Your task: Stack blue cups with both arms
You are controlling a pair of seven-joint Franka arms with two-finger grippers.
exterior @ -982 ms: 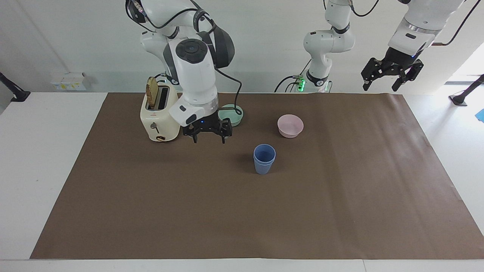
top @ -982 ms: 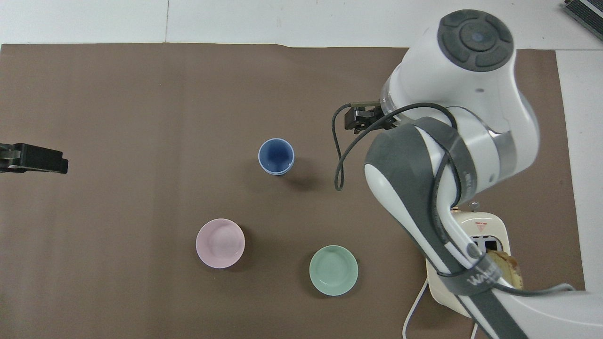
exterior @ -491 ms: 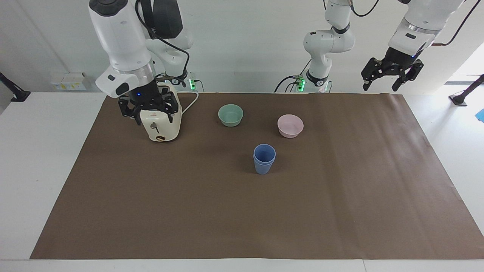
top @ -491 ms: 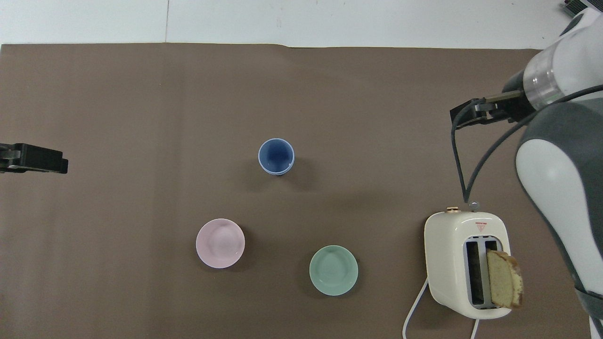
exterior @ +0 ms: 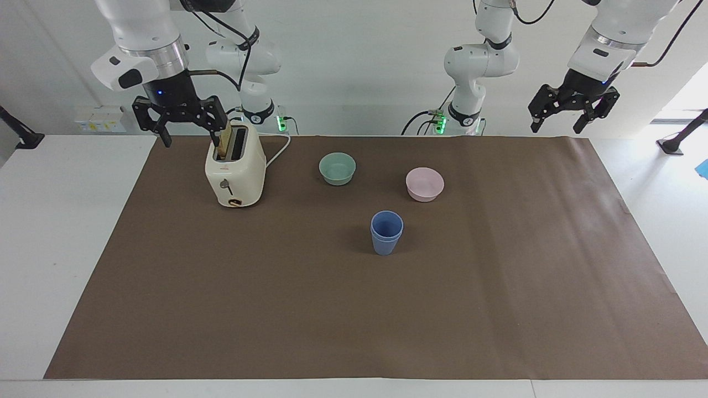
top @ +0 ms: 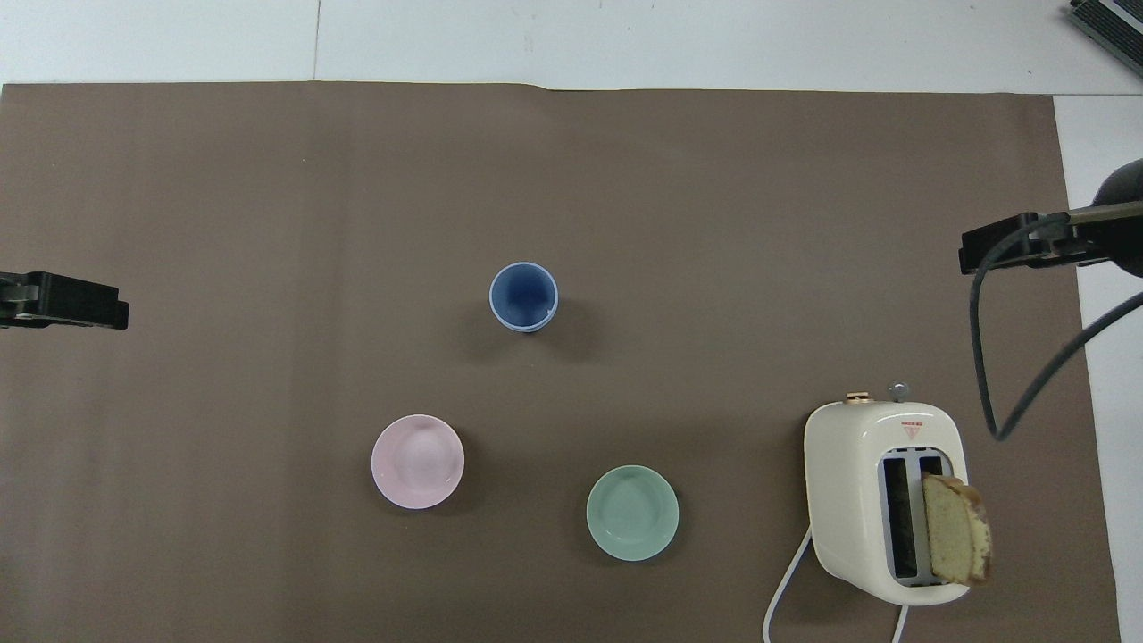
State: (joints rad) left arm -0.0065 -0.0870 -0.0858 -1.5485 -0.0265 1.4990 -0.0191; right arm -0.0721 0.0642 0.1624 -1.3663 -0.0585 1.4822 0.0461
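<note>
Since a second ago the right arm has swung away from the middle of the table, and its black two-finger right gripper (exterior: 181, 122) now hangs raised with its fingers spread wide and nothing in them, over the brown mat's edge at the right arm's end, just beside the cream toaster (exterior: 235, 172). Only that arm has moved; the cups and bowls sit where they were. At the left arm's end the left gripper (exterior: 572, 113) waits high above the mat's edge, also spread wide and empty. Out from the grippers, the two matte blue plastic cups (exterior: 386, 232) stand upright near the mat's centre, one nested inside the other, with a double rim line showing; they are tapered and handleless. The stack looks finished, so the step in hand reads as withdrawal: doing it well means lifting clear and keeping both arms away from the light cups, which a brush could tip. Nearer the robots than the cups sit a shallow pale pink bowl (exterior: 424, 184) and a shallow mint green bowl (exterior: 337, 168), both smooth and round, well apart from each other. The toaster is glossy and rounded, with a slice of browned bread (top: 955, 529) upright in one slot and a white cord trailing. The brown paper mat (exterior: 354, 320) is flat and dull.
</note>
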